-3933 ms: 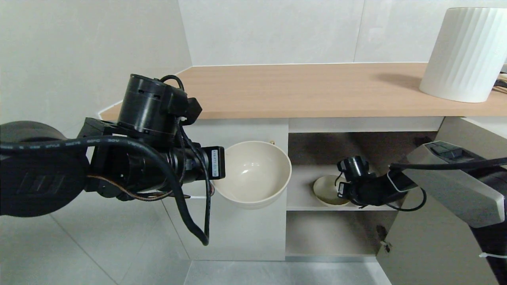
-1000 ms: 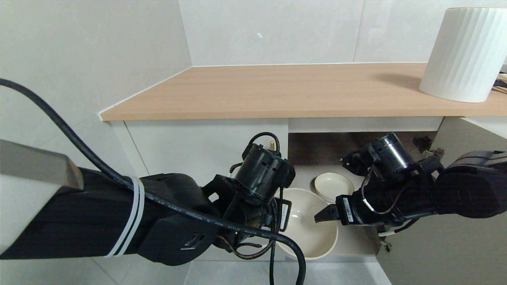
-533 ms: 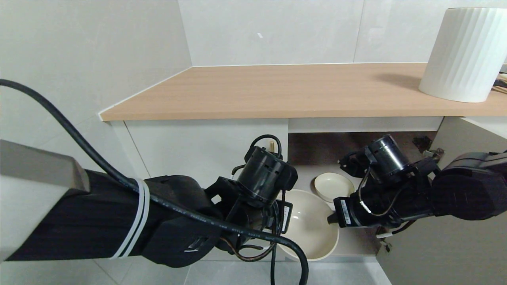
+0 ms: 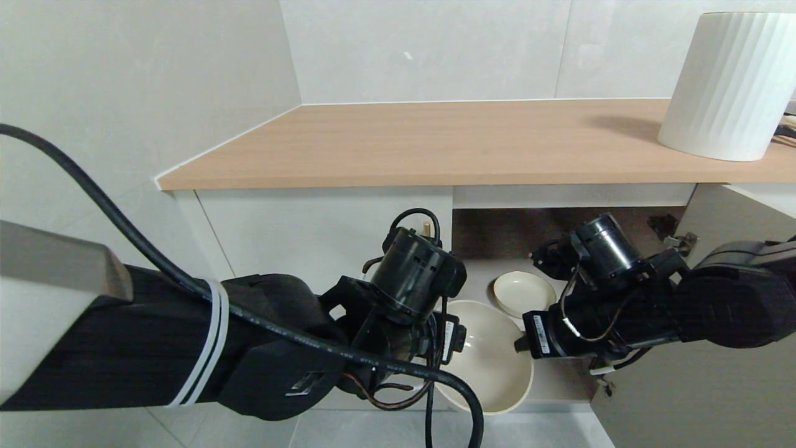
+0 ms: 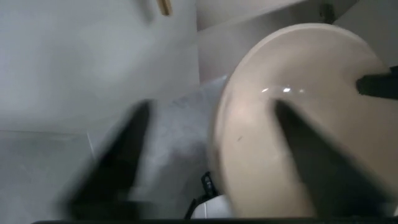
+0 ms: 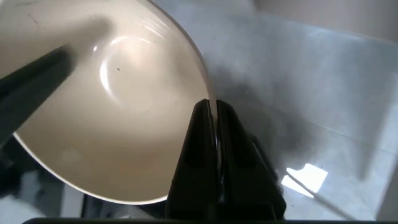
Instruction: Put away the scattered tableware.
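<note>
Right hand (image 4: 519,343): shut tight on the right side of the bowl (image 4: 491,373), one finger inside the rim and one outside, the thin wall pinched between them.
Left hand (image 5: 208,115): wide open, straddling the opposite side of the rim. One finger lies over the inside of the bowl and the other stands well off outside, with a clear gap to the wall. It grips nothing.
Bowl: large and cream. It is tipped so that its mouth faces up and forward, and it sits low at the front of the open cabinet (image 4: 572,196), between the two hands. Its near edge sticks out past the cabinet front, over the grey floor (image 4: 528,429). Whether its base touches the cabinet bottom cannot be told.
Dish (image 4: 523,292): small and cream, lying flat on the shelf (image 4: 482,274) inside the cabinet. It is behind and above the bowl, apart from it, and just beside the right arm.
Cabinet: under the tabletop (image 4: 466,143). The right door (image 4: 671,398) is swung open and the left door (image 4: 323,230) is shut, with a small knob (image 4: 426,225) near its upper inner corner.
Tabletop: pale wood along the tiled wall, with a white ribbed container (image 4: 727,81) standing upright at its far right.
</note>
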{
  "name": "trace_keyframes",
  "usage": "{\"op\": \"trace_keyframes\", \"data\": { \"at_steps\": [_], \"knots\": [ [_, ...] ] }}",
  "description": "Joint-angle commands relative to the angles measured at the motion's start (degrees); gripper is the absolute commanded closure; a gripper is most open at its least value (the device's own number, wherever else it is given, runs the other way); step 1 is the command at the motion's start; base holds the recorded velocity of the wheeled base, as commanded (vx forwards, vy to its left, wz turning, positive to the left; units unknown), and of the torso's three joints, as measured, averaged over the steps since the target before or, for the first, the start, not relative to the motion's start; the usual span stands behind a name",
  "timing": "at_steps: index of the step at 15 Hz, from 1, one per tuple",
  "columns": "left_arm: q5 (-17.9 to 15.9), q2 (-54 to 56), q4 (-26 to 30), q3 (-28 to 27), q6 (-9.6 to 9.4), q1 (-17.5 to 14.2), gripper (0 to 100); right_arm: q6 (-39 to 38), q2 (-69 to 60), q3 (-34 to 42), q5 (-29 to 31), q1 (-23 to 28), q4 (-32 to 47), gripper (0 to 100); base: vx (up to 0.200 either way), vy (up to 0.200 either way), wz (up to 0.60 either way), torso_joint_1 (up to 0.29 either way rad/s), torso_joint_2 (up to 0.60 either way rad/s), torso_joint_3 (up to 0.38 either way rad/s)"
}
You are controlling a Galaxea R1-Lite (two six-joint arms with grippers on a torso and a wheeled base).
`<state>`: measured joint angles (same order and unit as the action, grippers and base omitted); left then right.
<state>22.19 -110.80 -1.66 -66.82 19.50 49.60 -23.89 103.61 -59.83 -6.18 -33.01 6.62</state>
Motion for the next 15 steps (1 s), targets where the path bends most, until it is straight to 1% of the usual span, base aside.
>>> {"op": "trace_keyframes", "data": {
  "at_steps": [1, 4, 5, 8, 9, 10, 12, 15],
  "knots": [
    [0.5, 1.8, 0.0, 0.0, 0.09, -0.3, 0, 0.0, 1.1, -0.1, 1.9, 1.5, 0.1, 100, 0.0, 0.0, 0.0, 0.0, 0.0, 0.0],
    [0.6, 4.5, 0.1, 0.1, 0.36, -1.1, 0, -0.1, 4.2, -0.7, 3.9, 6.1, -0.2, 100, 0.0, 0.0, 0.0, 0.0, 0.0, 0.0],
    [0.6, 4.6, 0.1, 0.1, 0.36, -1.1, 0, -0.2, 4.8, -1.0, 4.2, 6.7, -0.6, 100, 0.0, 0.0, 0.0, 0.0, 0.0, 0.0],
    [0.6, 5.4, 0.1, 0.1, 0.45, -1.7, 0, -1.8, 9.1, -1.8, 9.4, 12.1, -8.4, 100, 0.0, 0.0, 0.0, 0.0, 0.0, 0.0],
    [0.5, 5.4, 0.1, 0.1, 0.45, -1.7, 0, -1.8, 9.5, -1.8, 9.9, 12.5, -9.2, 100, 0.0, 0.0, 0.0, 0.0, 0.0, 0.0],
    [0.5, 4.6, 0.1, 0.2, 1.15, -1.7, 0, -2.1, 11.7, -1.9, 12.2, 14.4, -13.7, 100, 0.0, 0.0, 0.0, 0.0, 0.0, 0.0],
    [0.5, 4.7, 0.1, 0.1, 1.33, -2.1, 0, -2.5, 14.5, -2.4, 14.9, 15.4, -18.0, 100, 0.0, 0.0, 0.0, 0.0, 0.0, 0.0],
    [0.5, 4.6, 0.0, 0.1, 1.41, -2.3, 0, -4.6, 18.3, -5.7, 16.8, 16.8, -19.4, 100, 0.0, 0.0, 0.0, 0.0, 0.0, 0.0]
  ]
}}
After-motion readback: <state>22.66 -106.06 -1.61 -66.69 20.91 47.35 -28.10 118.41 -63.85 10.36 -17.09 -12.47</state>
